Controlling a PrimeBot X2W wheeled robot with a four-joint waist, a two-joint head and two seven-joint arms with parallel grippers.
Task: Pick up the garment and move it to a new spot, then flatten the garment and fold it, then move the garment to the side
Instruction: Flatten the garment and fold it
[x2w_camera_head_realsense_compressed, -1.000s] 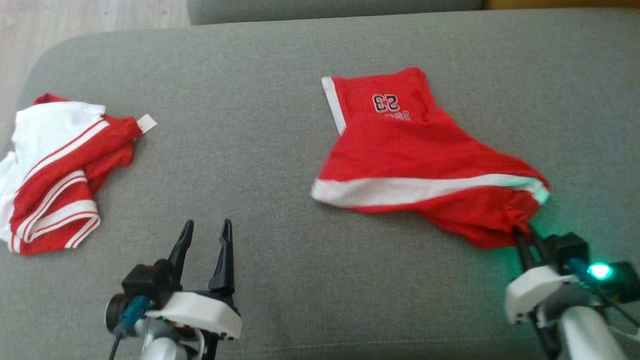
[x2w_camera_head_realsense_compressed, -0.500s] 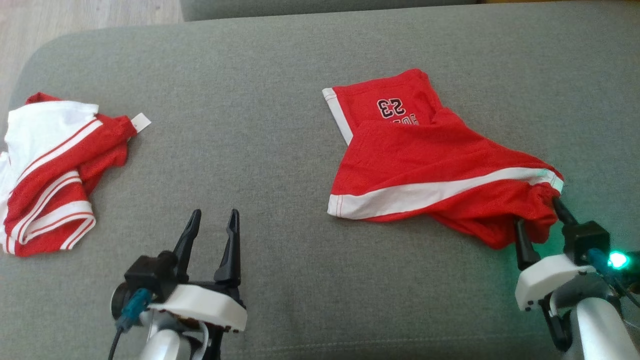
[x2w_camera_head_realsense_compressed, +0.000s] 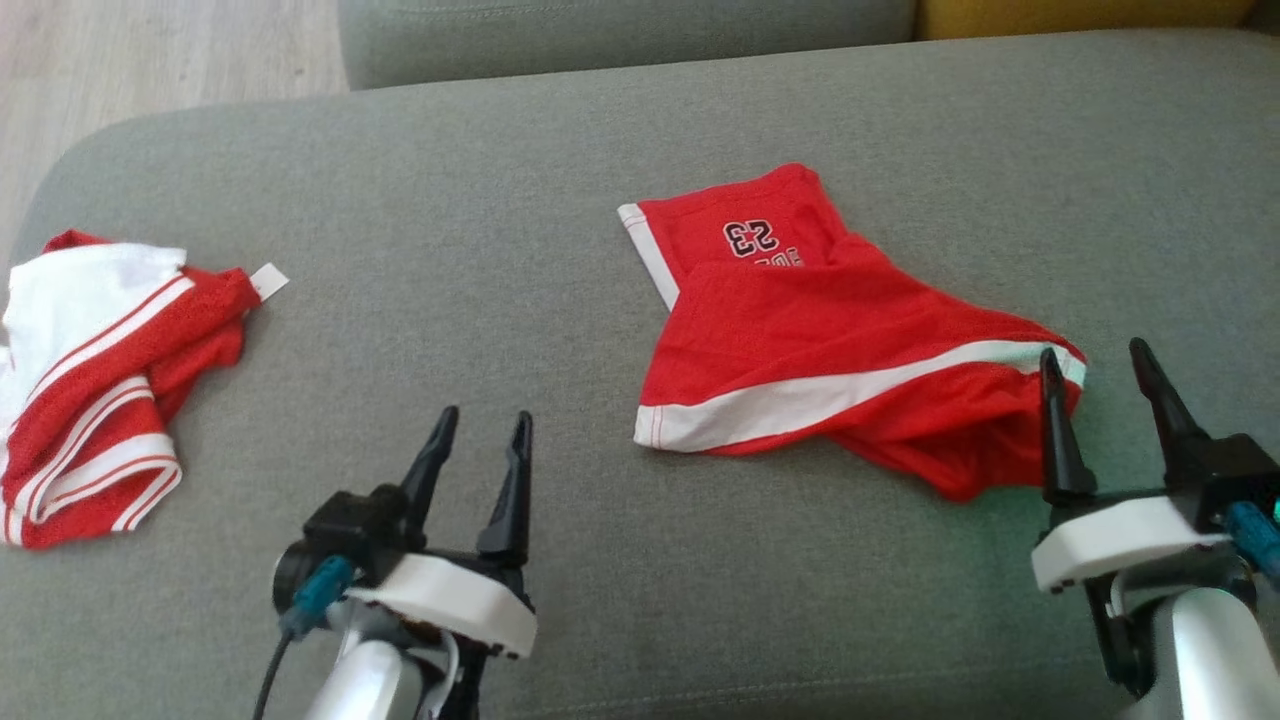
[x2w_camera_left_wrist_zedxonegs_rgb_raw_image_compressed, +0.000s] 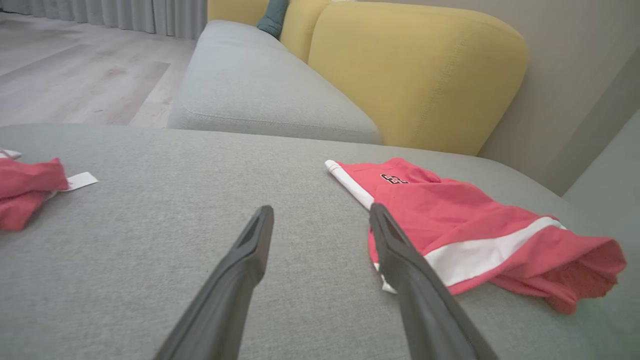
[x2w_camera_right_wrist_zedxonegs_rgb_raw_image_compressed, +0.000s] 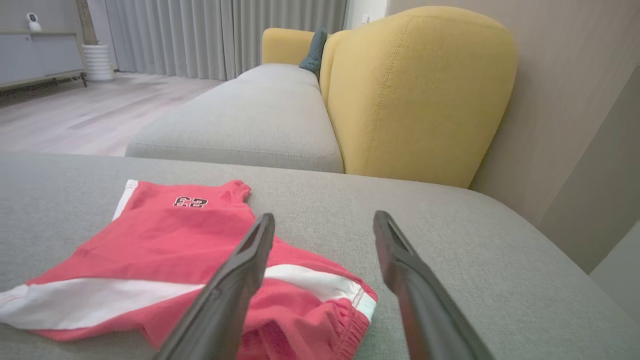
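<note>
Red shorts with white stripes and a black "23" (x2w_camera_head_realsense_compressed: 820, 340) lie partly folded on the grey cushion (x2w_camera_head_realsense_compressed: 500, 250), right of centre. They also show in the left wrist view (x2w_camera_left_wrist_zedxonegs_rgb_raw_image_compressed: 450, 220) and the right wrist view (x2w_camera_right_wrist_zedxonegs_rgb_raw_image_compressed: 165, 240). My right gripper (x2w_camera_head_realsense_compressed: 1095, 365) stands open just off the shorts' right corner, holding nothing; its left finger overlaps the bunched waistband edge. My left gripper (x2w_camera_head_realsense_compressed: 482, 432) is open and empty, on bare cushion left of the shorts' lower-left corner.
A second red-and-white garment (x2w_camera_head_realsense_compressed: 90, 390) lies crumpled at the cushion's far left edge, with a white tag. Behind the cushion are another grey seat (x2w_camera_right_wrist_zedxonegs_rgb_raw_image_compressed: 250, 115) and a yellow backrest (x2w_camera_right_wrist_zedxonegs_rgb_raw_image_compressed: 415, 90). Wooden floor lies beyond the left edge.
My right gripper was shut on the shorts' right corner, opened and let it go; the corner now rests on the cushion. The camera shifted, moving the whole scene slightly.
</note>
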